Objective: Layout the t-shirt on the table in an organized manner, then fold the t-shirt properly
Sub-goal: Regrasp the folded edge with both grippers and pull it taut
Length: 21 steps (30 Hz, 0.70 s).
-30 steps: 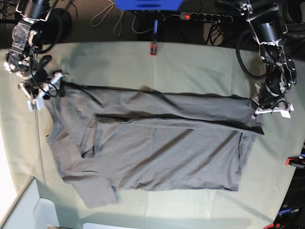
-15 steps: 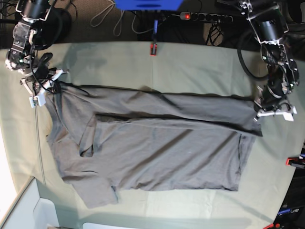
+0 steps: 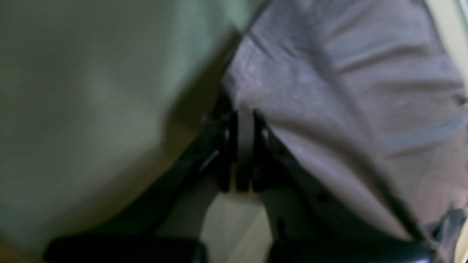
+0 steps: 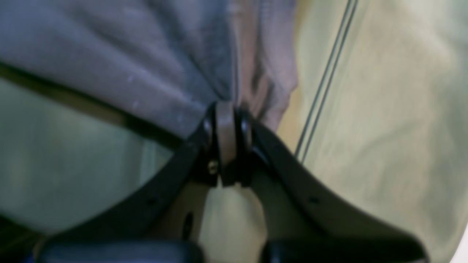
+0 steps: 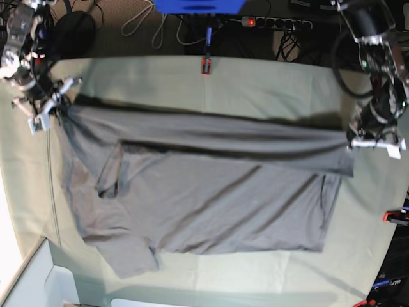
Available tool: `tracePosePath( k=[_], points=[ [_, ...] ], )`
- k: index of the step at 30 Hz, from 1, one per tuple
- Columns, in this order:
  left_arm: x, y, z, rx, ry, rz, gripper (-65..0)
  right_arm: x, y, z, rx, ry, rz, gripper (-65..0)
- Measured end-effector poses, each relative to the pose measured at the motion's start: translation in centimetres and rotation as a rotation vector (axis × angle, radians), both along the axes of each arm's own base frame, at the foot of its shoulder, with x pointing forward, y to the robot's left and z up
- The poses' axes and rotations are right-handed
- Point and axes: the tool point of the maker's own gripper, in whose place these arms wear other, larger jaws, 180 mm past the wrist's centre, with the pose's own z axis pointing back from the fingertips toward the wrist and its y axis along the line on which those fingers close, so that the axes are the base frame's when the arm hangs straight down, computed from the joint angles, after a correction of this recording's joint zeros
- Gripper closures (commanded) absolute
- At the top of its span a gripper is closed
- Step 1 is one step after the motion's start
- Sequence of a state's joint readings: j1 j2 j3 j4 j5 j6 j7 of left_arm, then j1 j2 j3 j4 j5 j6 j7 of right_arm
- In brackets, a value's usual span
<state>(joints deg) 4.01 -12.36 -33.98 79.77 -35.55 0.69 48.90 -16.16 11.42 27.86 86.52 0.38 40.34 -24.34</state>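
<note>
Right gripper (image 4: 226, 120): you now have its jaws pressed together on a bunch of the t-shirt (image 5: 204, 192) at the shoulder corner; a second ago they stood spread beside that edge.
Left gripper (image 3: 243, 124): you hold the far hem corner pinched between closed jaws, same as before.
What changed: your right arm has moved up and outward, so the upper edge now runs as a taut band between your two grips, lifted off the table (image 5: 268, 83), with a dark shadow under it.
Meaning for the task: you look to be in the laying-out stage; both corners are secured, so a stretch or flick can flatten it.
T-shirt position: it lies mid-table, lower body resting on the cloth, one sleeve crumpled at the near corner.
In the way: red clamps (image 5: 205, 66) sit at the table's edges; keep clear of them. The thin line beside your right grip is only a seam in the cloth.
</note>
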Motion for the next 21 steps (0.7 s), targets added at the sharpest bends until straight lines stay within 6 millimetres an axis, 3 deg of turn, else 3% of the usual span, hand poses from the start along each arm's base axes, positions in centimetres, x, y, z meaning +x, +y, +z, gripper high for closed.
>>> tracePosePath(
  k=[3,10,17,21],
  points=[
    [-0.4,-0.2,0.9,0.016,-0.008,-0.02,-0.2,-0.1,-0.3,0.9,-0.023,-0.015,0.001,0.0],
    [-0.7,2.0,3.3,0.036,-0.073,0.044,-0.2,1.5,-1.9,5.2,-0.055,-0.154,-0.061,0.0],
    [-2.7,1.9,2.0,0.031,-0.029,0.045,-0.2,0.1,-2.0,3.8,-0.042,-0.112,-0.101,0.0],
    [-3.8,0.9,0.5,0.003,0.007,0.061,-0.2,-3.0,-1.6,2.0,-0.032,-0.035,-0.099,0.0]
  ],
)
